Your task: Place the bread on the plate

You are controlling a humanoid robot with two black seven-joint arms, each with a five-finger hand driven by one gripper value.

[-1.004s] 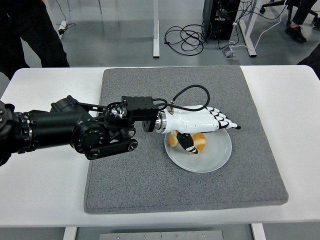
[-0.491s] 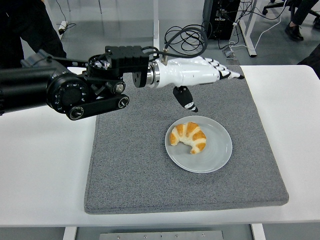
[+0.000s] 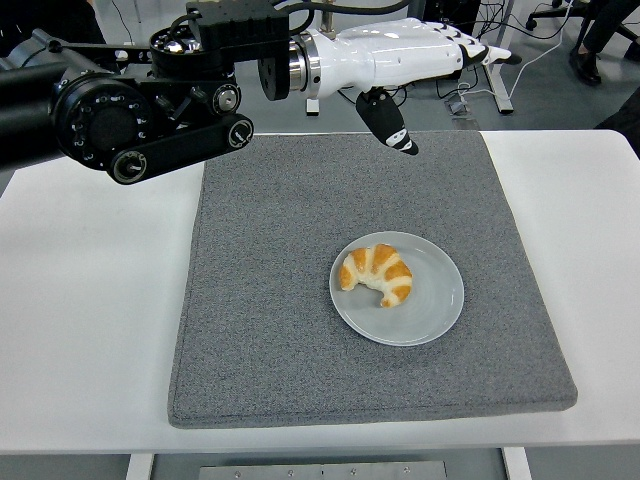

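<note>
A white table (image 3: 90, 330) fills the foreground, its near edge running along the bottom, with a square grey mat (image 3: 280, 330) laid across its middle. Toward the right of the mat's centre sits a round grey plate (image 3: 430, 312), and on the plate's left half lies the bread (image 3: 376, 273), a golden croissant curved like a crescent, resting free with nothing touching it. Farther back, above the mat's far edge, the robot's black left arm (image 3: 110, 110) reaches in from the left side and ends in a white left hand (image 3: 400, 55) held high, well apart from the plate. Its fingers (image 3: 470, 48) stretch out straight to the right, black-tipped and empty, while the thumb (image 3: 388, 125) hangs downward toward the mat; the hand grips nothing. Beyond the table, a grey floor carries coiled black cables (image 3: 385, 95) and white desk legs (image 3: 500, 85), and a person's dark shoe (image 3: 596, 66) shows at the upper right corner.
</note>
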